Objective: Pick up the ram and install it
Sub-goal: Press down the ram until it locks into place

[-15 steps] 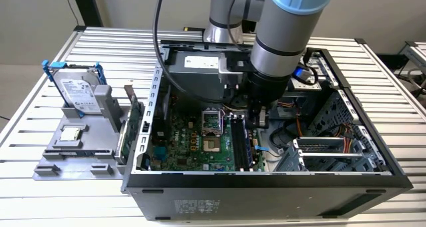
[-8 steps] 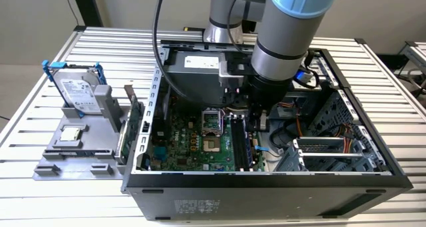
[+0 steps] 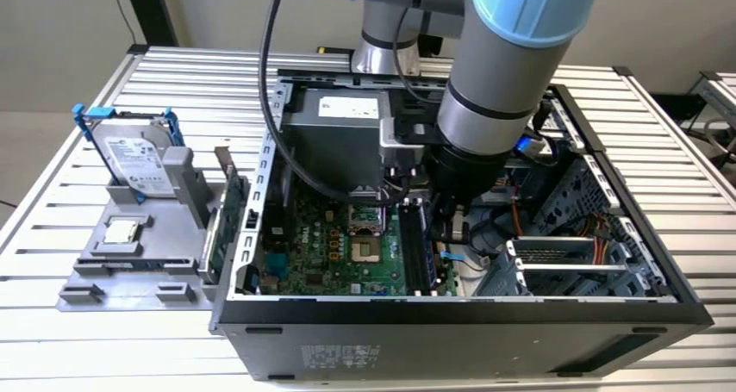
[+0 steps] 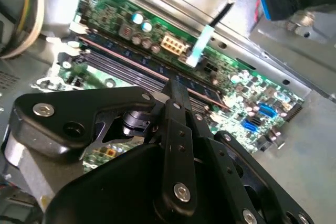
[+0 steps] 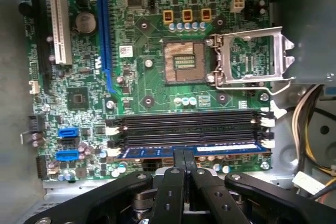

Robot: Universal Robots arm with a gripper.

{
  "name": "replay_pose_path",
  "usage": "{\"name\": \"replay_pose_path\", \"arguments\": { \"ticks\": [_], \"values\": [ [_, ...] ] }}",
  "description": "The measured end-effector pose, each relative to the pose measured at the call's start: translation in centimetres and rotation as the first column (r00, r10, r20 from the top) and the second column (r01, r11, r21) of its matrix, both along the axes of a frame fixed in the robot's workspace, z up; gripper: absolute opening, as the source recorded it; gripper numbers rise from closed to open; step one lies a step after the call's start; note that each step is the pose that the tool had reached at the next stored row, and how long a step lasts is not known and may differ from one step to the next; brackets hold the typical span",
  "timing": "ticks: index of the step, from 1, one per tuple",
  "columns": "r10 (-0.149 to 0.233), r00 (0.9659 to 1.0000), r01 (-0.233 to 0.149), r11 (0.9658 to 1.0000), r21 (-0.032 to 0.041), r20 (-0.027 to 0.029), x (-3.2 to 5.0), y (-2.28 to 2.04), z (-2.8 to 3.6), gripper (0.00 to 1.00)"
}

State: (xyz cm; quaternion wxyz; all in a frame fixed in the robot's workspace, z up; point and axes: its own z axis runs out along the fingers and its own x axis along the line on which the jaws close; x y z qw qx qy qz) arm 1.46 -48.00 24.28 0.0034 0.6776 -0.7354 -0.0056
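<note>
In the exterior view, a grey holder stand (image 3: 138, 237) carrying a silver hard drive in a blue frame (image 3: 133, 146) sits left of the open black computer case (image 3: 460, 319), inside which the black gripper (image 5: 184, 156), clenched, presses the long blue-green ram stick (image 5: 220, 149) in the outermost black motherboard slot.

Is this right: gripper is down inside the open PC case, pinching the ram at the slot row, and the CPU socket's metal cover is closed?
One detail is off: the CPU socket is uncovered, its metal cover swung open beside it, as the first wrist view shows. The rest holds: the gripper is inside the PC case, pinching the ram at the slot row.
</note>
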Motion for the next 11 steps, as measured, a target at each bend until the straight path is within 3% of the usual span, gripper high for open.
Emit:
{"name": "replay_pose_path", "arguments": {
  "ticks": [4,11],
  "values": [
    [-0.001,1.0000,0.001,1.0000,0.0002,-0.0001,0.01,-0.21,-0.03,0.00],
    [-0.001,1.0000,0.001,1.0000,0.0000,0.0015,-0.03,-0.27,-1.25,0.00]
  ]
}}
